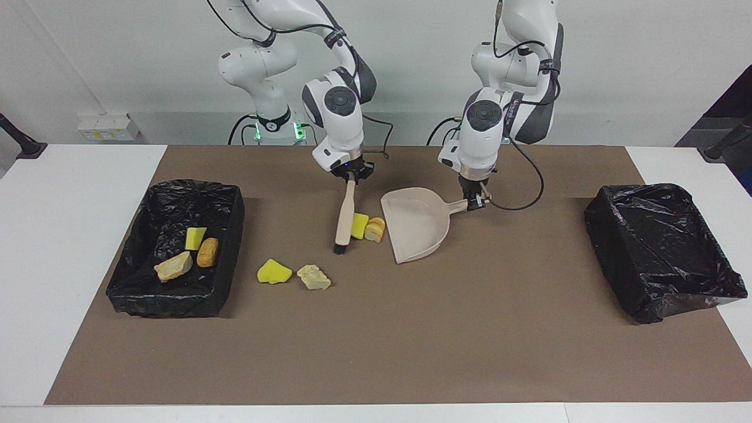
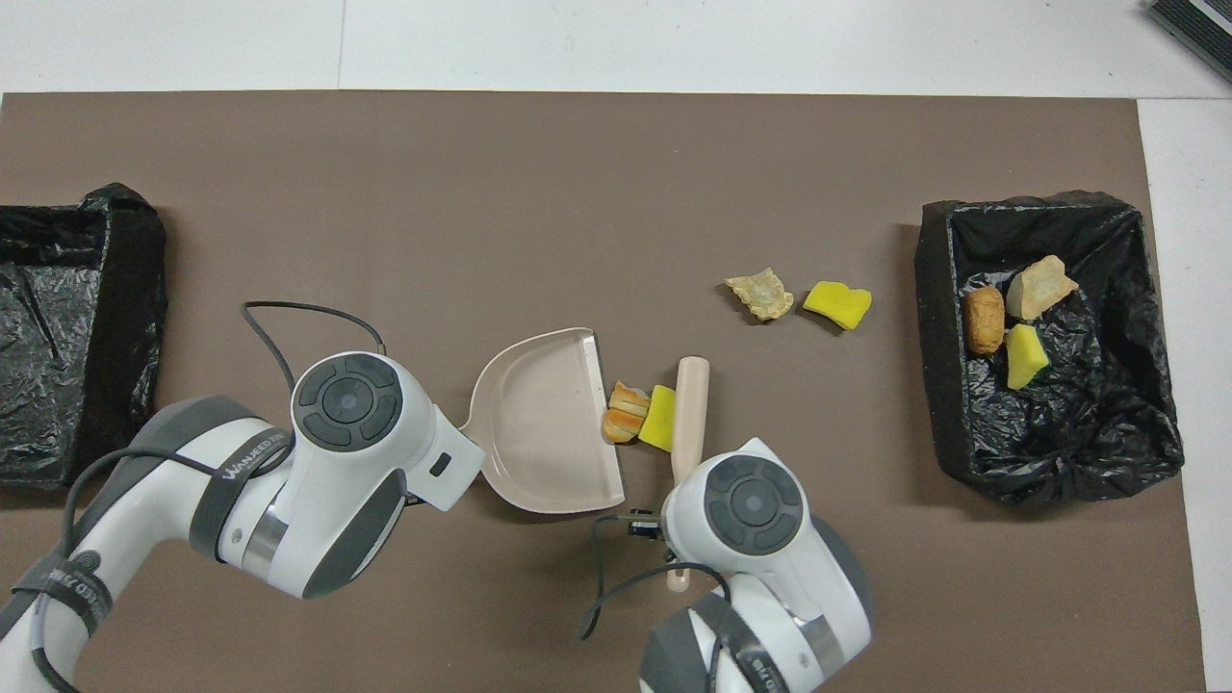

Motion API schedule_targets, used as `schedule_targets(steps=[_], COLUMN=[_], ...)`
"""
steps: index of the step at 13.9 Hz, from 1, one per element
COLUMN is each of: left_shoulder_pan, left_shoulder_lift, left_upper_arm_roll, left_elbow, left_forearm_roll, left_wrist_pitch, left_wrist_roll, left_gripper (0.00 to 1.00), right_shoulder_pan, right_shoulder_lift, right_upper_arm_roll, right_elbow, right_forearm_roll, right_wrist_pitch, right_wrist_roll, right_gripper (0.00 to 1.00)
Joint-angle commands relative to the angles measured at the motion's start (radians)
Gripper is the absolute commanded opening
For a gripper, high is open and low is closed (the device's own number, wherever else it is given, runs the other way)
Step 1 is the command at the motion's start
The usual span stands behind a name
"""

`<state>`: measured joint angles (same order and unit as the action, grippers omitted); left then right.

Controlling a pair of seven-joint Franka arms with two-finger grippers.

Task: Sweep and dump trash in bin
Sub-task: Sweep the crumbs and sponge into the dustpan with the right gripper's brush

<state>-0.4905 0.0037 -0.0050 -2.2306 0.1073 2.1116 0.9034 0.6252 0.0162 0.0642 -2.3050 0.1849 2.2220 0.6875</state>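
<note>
My right gripper is shut on the top of the beige brush, whose black bristles touch the mat. My left gripper is shut on the handle of the beige dustpan. A yellow chunk and a golden-brown bread piece of the trash lie squeezed between brush and dustpan lip. Another yellow chunk and a pale beige lump lie loose on the mat, farther from the robots. Three scraps sit in the black-lined bin at the right arm's end.
A second black-lined bin stands at the left arm's end with nothing showing in it. A brown mat covers the table's middle. In the overhead view both wrists cover their grippers beside the dustpan.
</note>
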Motion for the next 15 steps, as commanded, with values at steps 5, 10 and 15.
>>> schedule_targets(steps=[5, 10, 15], left_shoulder_pan=[0.001, 0.079, 0.116], left_shoulder_lift=[-0.014, 0.022, 0.068], left_upper_arm_roll=[0.011, 0.011, 0.011], left_elbow=[-0.047, -0.014, 0.055], left_forearm_roll=[0.022, 0.020, 0.017], left_wrist_pitch=[0.090, 0.123, 0.148], left_wrist_roll=[0.002, 0.035, 0.035], left_gripper=[0.00, 0.00, 0.00], right_shoulder_pan=[0.143, 0.113, 0.064], right_shoulder_lift=[0.011, -0.007, 0.002], right_upper_arm_roll=[0.002, -0.010, -0.010], right_elbow=[0.056, 0.111, 0.159], right_forearm_roll=[0.062, -0.001, -0.143], right_wrist_pitch=[0.033, -0.039, -0.100], right_wrist_roll=[0.003, -0.159, -0.245], right_gripper=[0.00, 0.00, 0.00])
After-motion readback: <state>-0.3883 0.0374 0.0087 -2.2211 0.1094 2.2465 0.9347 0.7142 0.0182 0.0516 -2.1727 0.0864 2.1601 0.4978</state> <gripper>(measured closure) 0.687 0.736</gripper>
